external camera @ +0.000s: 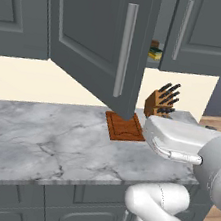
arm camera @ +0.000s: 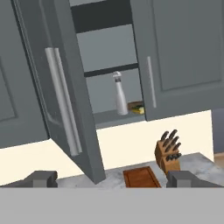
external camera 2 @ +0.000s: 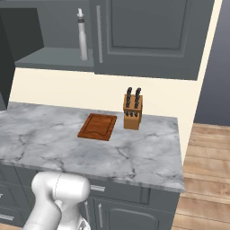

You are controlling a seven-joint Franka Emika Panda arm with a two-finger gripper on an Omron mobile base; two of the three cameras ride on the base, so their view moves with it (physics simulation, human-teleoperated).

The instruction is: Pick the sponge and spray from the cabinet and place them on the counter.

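Note:
The dark grey cabinet (arm camera: 175, 57) hangs above the counter (external camera: 42, 137) with its left door (arm camera: 65, 96) swung open. On its lower shelf (external camera 2: 58, 58) the slim white-grey spray (arm camera: 120, 94) stands upright. Right beside the spray lies the small sponge (arm camera: 137, 108), yellow with a green top. The spray (external camera 2: 82, 36) also shows in the right base view, and the sponge (external camera: 155, 53) peeks out between the doors in the left base view. My gripper (arm camera: 113, 179) is open and empty, its fingertips (arm camera: 41, 178) wide apart, well short of and below the shelf.
A brown cutting board (external camera: 125, 127) lies on the counter under the open door. A wooden knife block (external camera: 163, 101) stands to its right. A small brown box (external camera: 154, 43) sits behind the sponge. The right cabinet door (external camera: 206, 31) is closed. Wood floor (external camera 2: 206, 179) lies beyond the counter's right end.

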